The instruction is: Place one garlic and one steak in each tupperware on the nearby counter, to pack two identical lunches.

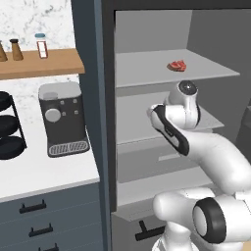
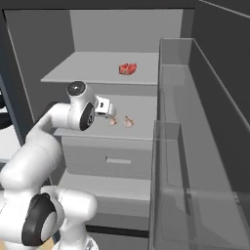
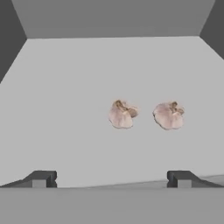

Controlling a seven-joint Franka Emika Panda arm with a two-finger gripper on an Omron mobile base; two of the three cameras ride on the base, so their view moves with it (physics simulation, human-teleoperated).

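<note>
Hovering empty with jaws spread wide, the gripper [image 3: 111,179] faces two garlic bulbs [image 3: 121,114] on the fridge shelf [image 3: 65,109].

Two garlic bulbs [image 3: 121,114] [image 3: 169,115], steak [image 2: 128,69] above.

Two base views from behind, flanking the open fridge [image 1: 147,73]; hand view close over its middle shelf [image 3: 65,109].

kitchen: coffee machine [image 1: 63,119], counter [image 1: 44,174], open fridge shelves [image 2: 105,68].
</note>
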